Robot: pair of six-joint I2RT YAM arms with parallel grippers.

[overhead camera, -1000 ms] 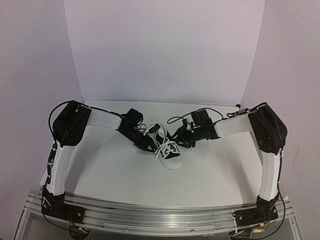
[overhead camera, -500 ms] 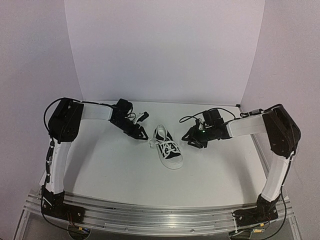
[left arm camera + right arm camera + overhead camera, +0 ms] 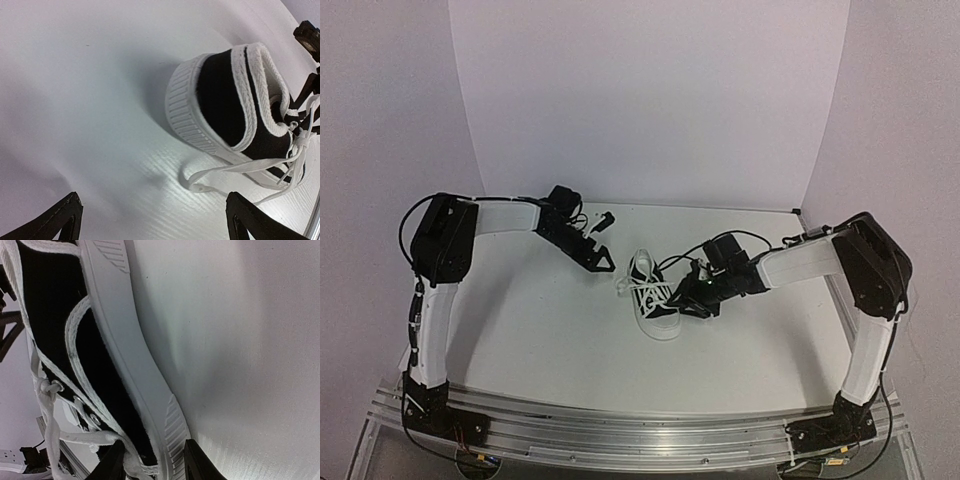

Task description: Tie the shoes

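The small black shoe (image 3: pixel 655 305) with white sole and toe cap lies mid-table, toe toward me; in the left wrist view I see its heel (image 3: pixel 220 100). Its white laces (image 3: pixel 642 288) are knotted over the tongue, and one loose end (image 3: pixel 197 186) rests on the table. My left gripper (image 3: pixel 602 260) hovers left of the heel, wide open and empty (image 3: pixel 155 222). My right gripper (image 3: pixel 685 298) is at the shoe's right side. It is partly closed, its fingers (image 3: pixel 155 460) straddling the sole edge (image 3: pixel 150 390) near the toe, one by a lace (image 3: pixel 75 437).
The shoe lies on a white table (image 3: pixel 540 330) with white backdrop walls (image 3: pixel 650 100) behind and at both sides. An aluminium rail (image 3: pixel 620 435) carrying both arm bases runs along the near edge.
My left gripper opened wide, let the lace go and drew back to the left. My right gripper swung out to the right, then came back against the shoe's right side.
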